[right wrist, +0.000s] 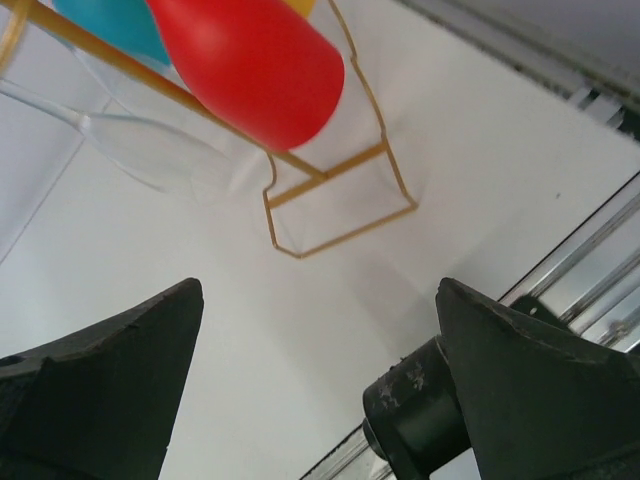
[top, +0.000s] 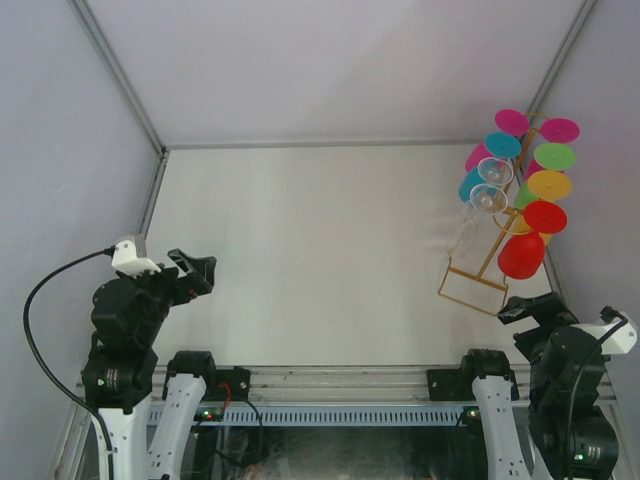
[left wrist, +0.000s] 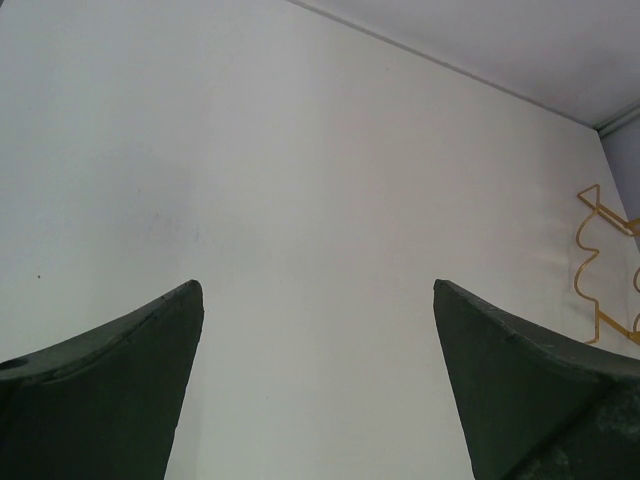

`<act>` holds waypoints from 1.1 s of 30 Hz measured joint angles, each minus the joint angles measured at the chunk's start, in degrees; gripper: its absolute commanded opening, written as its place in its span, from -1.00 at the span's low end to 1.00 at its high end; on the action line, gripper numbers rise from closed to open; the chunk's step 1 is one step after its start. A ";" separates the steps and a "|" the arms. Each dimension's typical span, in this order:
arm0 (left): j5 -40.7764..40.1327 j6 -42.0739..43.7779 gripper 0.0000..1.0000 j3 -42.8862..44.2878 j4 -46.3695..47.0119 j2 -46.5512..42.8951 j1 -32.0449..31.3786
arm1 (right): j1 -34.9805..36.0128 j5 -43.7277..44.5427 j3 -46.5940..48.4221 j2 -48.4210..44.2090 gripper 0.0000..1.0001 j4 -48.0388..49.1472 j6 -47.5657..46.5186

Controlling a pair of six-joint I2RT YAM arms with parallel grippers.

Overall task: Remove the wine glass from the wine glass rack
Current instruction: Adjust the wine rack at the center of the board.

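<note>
Only approaching: my left gripper (left wrist: pixel 318 300) and right gripper (right wrist: pixel 320 300) gaped empty. Next, I judged, the right had to lift the red glass (right wrist: pixel 250 65) off the rack (right wrist: pixel 330 170).

Colourful wine glass rack (top: pixel 489 260), far right

Brightly, evenly lit with diffuse light; white counter (top: pixel 320 250) almost washed out. Faint, soft shadows only beside the wine glass rack (right wrist: pixel 340 200). Soft sheen on the red wine glass (right wrist: pixel 250 60). Sharp overhead; slightly soft up close at the dark fingers (right wrist: pixel 110 390) of the right pincer (right wrist: pixel 317 285).
</note>
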 measured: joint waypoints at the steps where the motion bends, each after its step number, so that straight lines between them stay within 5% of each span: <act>1: 0.09 0.00 1.00 -0.20 0.02 -0.24 0.04 | 0.17 -0.59 -1.79 -1.07 1.00 -0.28 1.03; 9: 0.39 0.02 1.00 -1.25 -0.11 -0.85 0.09 | 2.05 -4.55 -20.35 -7.93 0.95 0.46 9.33; 14: 0.37 0.07 1.00 -1.36 -0.46 -0.87 0.09 | 2.49 -5.81 -24.00 -10.91 0.92 2.23 13.14; 23: 0.33 0.13 1.00 -1.62 -0.76 -0.98 0.11 | 2.80 -8.04 -30.51 -3.37 0.87 13.51 16.22; 33: 0.09 0.20 1.00 -1.62 -1.11 -0.98 0.11 | 2.75 3.34 -38.73 -4.35 0.88 25.00 18.99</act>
